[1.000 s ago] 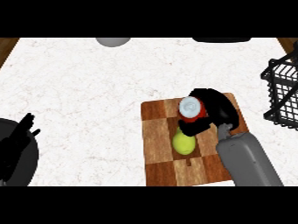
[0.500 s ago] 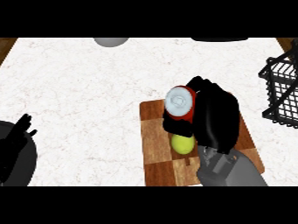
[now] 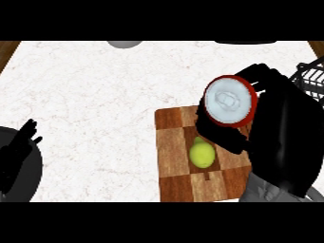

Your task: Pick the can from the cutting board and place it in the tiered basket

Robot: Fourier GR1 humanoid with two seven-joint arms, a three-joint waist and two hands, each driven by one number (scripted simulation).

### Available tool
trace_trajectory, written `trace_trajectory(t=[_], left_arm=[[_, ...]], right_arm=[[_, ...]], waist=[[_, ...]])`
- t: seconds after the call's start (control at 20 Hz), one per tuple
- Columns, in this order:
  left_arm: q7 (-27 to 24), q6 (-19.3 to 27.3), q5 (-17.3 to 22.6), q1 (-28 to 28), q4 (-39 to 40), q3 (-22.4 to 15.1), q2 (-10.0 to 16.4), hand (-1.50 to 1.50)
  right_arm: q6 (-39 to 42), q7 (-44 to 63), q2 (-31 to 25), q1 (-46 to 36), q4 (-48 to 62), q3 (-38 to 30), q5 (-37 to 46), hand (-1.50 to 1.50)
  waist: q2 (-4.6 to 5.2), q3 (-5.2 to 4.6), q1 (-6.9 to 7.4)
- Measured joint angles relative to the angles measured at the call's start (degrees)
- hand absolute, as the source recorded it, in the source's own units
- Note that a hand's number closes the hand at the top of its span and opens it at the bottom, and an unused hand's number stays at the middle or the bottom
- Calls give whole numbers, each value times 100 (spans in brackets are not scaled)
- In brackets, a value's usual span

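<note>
The right robot hand (image 3: 287,128) is wrapped round the can (image 3: 229,100). Its fingers (image 3: 262,76) curl over the far side and its thumb (image 3: 220,135) comes across beneath on the near side, so the can is pinched between them. The can sits at the left side of that hand's palm, with its silver lid and red rim turned up towards the head view. The lid and the hand hide most of its body. It looks lifted clear of the cutting board (image 3: 175,142), sitting in the view over the board's far right corner, though I cannot tell how high it is.

The board lies on the white marbled bench (image 3: 94,104), below and to the left of the right robot hand, and that hand covers the board's right edge. A yellow-green fruit (image 3: 202,154) lies on the board just near-side of the thumb, apart from the can. The grey forearm (image 3: 273,192) comes up from the lower edge behind the hand.

The black wire tiered basket (image 3: 317,83) stands just to the right of the right robot hand, beyond its knuckles, at the bench's right edge. The can is not in it.

The left robot hand (image 3: 14,152) rests well off to the left at the near edge of the bench, with its fingers spread and pointing up and nothing in it.

Far beyond both hands, a grey rounded thing (image 3: 125,43) sits at the bench's back edge.
</note>
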Motion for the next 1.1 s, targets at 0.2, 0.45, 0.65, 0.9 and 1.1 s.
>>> trace_trajectory(t=[0.2,0.45,0.65,0.9,1.1], left_arm=[[-139,-30,-34,-93,171,6,-29,0],[-203,-38,-80,-166,299,37,-23,0],[-3,12,-118,-136,53,-34,-97,0],[-54,3,-132,-140,57,-18,-102,0],[-150,-103,-91,-114,110,39,-46,0]], right_arm=[[6,-355,-181,-255,117,-830,-249,150],[-270,-962,-654,-484,799,-1757,-635,150],[-654,-1618,-1140,-773,1653,-2435,-962,150],[-1296,-2340,-1295,-1191,2402,-3218,-1812,150],[-1634,-3040,-1679,-1511,3345,-3766,-2373,150]], waist=[[17,6,23],[31,9,50],[37,7,76],[45,12,101],[47,11,106]])
